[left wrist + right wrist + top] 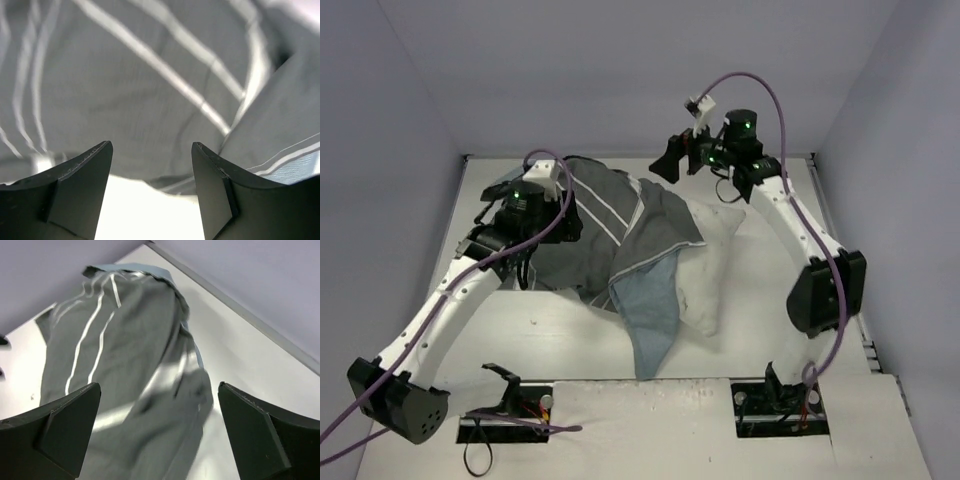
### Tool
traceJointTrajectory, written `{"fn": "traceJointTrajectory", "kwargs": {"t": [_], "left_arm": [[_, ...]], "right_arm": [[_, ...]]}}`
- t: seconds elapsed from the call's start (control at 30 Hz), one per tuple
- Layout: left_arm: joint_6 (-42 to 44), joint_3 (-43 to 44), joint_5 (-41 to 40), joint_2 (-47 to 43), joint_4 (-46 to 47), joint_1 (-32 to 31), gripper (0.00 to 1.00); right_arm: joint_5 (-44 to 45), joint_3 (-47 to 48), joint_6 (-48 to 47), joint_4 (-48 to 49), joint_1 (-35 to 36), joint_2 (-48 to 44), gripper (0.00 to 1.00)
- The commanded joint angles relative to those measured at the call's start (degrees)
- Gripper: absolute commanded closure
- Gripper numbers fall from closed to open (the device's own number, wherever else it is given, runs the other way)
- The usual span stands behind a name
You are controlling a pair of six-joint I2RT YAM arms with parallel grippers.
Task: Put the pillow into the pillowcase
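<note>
top external: the pillowcase lies bunched mid-table, dark striped side up, w/ a pale blue-grey flap folded out toward the near edge. the pillow pokes out from under it on the right, one white corner toward the far side, another toward the near edge; the rest is covered by grey cloth. i can't tell from here whether it sits inside the sack or just beneath it.

my left arm reaches in from the near left, wrist over the left end of the case. left wrist cam: left gripper w/ jaws parted, nothing btwn them, striped grey cloth filling the view just beyond the tips and a strip of bright table below. can't tell if the tips touch the cloth.

my right arm arcs up the right side; right gripper hangs in the air near the far edge, above the far right of the case. right wrist cam: jaws spread wide, empty, looking down on the striped cloth w/ a blue-grey hem at its far end, table edge and wall to the right.
</note>
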Motion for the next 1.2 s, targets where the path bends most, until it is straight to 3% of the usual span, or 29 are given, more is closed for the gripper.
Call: {"fn": "traceJointTrajectory", "kwargs": {"t": [0.0,0.13,0.33,0.4,0.43,0.47,0.63,0.67,0.8,0.9,1.03,1.07,1.1,1.17], "left_arm": [[-7.86,-9.22,-0.14,0.25,1.55,-0.38,0.40],[-10.15,-15.56,-0.84,-0.36,6.20,-0.47,0.40],[-12.35,-21.90,-0.32,3.05,14.56,-0.21,0.40],[-12.09,-21.99,-0.23,7.09,17.36,0.14,0.40],[-12.09,-21.82,0.99,8.32,18.34,0.32,0.40],[-12.09,-20.60,2.31,10.86,19.48,0.84,0.40],[-10.25,-8.40,4.43,17.64,23.97,1.38,0.40],[-9.81,-1.15,5.04,20.00,23.71,1.46,0.40],[-9.54,13.30,6.89,22.05,27.37,1.38,0.40],[-10.68,13.43,6.28,18.02,33.46,1.38,0.40],[-10.86,5.98,-3.81,6.10,25.93,1.64,0.37],[-10.94,3.69,-5.83,3.70,22.34,1.73,0.37],[-11.12,-0.85,-8.55,-1.63,20.30,1.99,0.37],[-10.42,-5.10,-9.89,-7.11,15.74,2.08,0.36]], "right_arm": [[-11.62,8.24,1.74,0.67,0.50,11.58,0.00],[-15.86,14.15,3.06,0.40,2.34,21.96,0.00],[-22.61,13.82,2.35,0.05,6.47,29.71,0.00],[-26.75,12.93,0.25,0.05,8.14,28.49,0.35],[-26.76,12.67,-0.80,-0.04,8.58,27.35,0.59],[-26.23,12.40,-1.42,-0.21,9.11,24.56,1.00],[-18.60,16.70,-8.09,-6.33,10.17,13.74,1.00],[-16.75,18.54,-11.41,-7.15,10.43,9.63,1.00],[-9.01,24.25,-18.99,-11.89,13.15,2.21,1.00],[-5.75,24.45,-22.69,-13.83,16.22,-0.87,1.00],[-2.24,16.64,-24.45,-14.36,20.00,-0.88,1.00],[-0.93,14.53,-24.63,-14.36,21.92,-0.35,0.94],[-0.48,10.42,-24.46,-14.36,23.25,0.87,0.76],[0.14,6.53,-23.84,-14.28,26.67,1.93,0.53]]}}
